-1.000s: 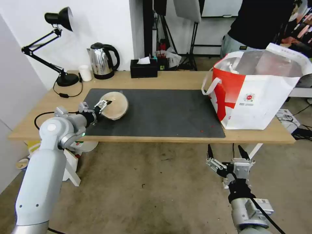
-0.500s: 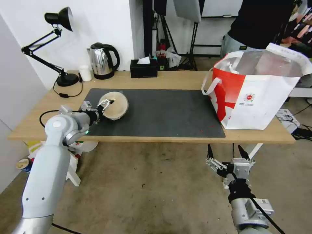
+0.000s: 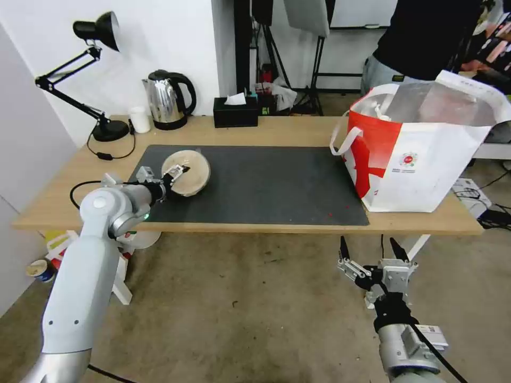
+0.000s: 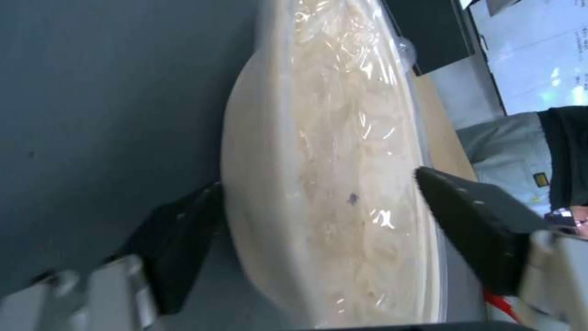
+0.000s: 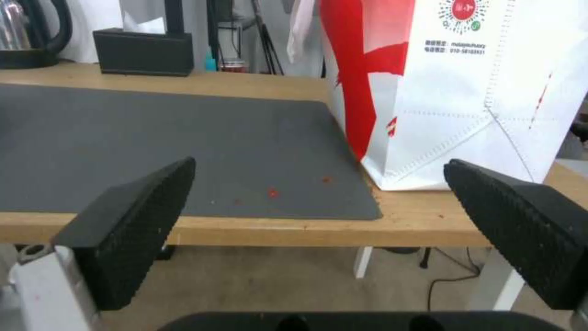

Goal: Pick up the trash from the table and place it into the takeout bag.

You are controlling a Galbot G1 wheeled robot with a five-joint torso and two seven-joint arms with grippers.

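A tan round paper bowl (image 3: pixel 192 171), covered with clear film, lies tilted on the dark grey mat (image 3: pixel 266 183) at the left of the table (image 3: pixel 287 127). My left gripper (image 3: pixel 178 173) is open, its jaws straddling the bowl's near edge. In the left wrist view one finger (image 4: pixel 183 230) sits against the bowl's (image 4: pixel 343 115) outer wall and the other (image 4: pixel 472 216) is over its filmed top. The takeout bag (image 3: pixel 420 159) stands open at the table's right end. My right gripper (image 3: pixel 367 244) is held open just off the table's front edge, above the height of the top, facing the bag (image 5: pixel 453 92).
A black desk lamp (image 3: pixel 98 64), a steel kettle (image 3: pixel 167 101), a small white cup (image 3: pixel 140 119) and a black tissue box (image 3: pixel 235 111) line the table's back edge. Red crumbs (image 3: pixel 331 214) dot the mat's front right. A person (image 3: pixel 420 37) stands behind the bag.
My left arm has pushed forward, bringing its gripper further around the bowl's edge. The bowl, the bag and the right arm have stayed put.
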